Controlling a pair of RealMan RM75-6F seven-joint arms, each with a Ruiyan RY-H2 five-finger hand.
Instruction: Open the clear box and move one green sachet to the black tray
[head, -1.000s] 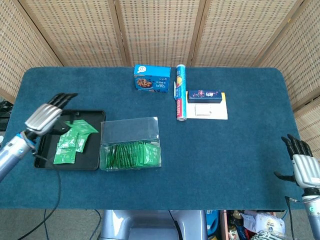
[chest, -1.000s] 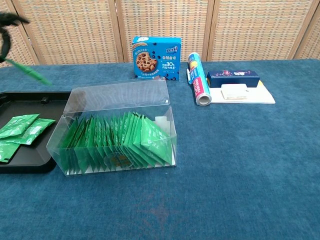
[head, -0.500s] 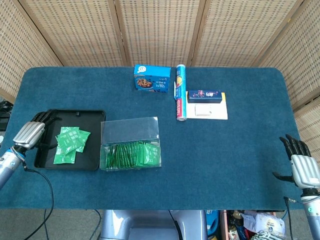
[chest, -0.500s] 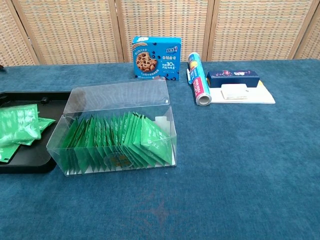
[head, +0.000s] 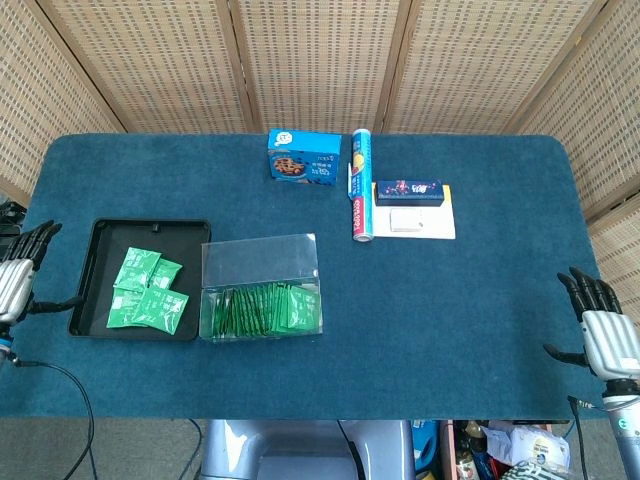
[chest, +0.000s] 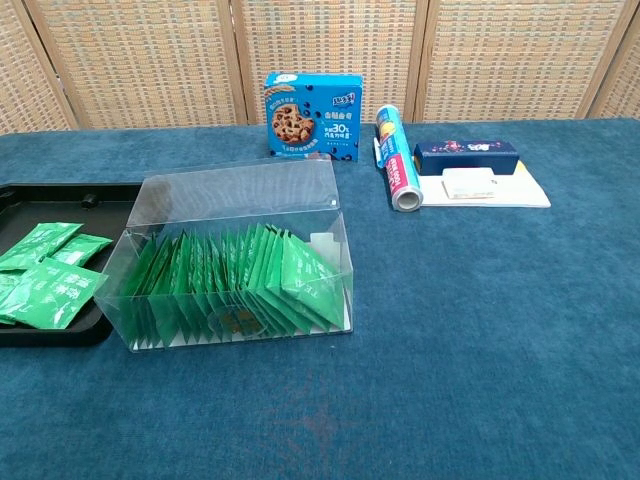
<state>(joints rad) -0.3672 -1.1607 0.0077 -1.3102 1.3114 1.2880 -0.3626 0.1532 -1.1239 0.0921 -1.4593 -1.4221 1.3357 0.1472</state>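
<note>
Several green sachets (head: 146, 291) lie in the black tray (head: 95, 240), just to the right of our left hand (head: 20, 283), which hovers over the table near its left edge with fingers spread and nothing in them. Beside the tray on its far side from that hand stands the clear box (head: 261, 286), lid raised, a packed row of sachets upright inside. Our right hand (head: 603, 329) waits well apart at the table's right edge, fingers apart and empty. Farther back from both hands we see a blue cookie box (head: 303, 157), a roll (head: 361, 186) and a dark blue box (head: 408, 191) resting on a white sheet (head: 416, 223).
</note>
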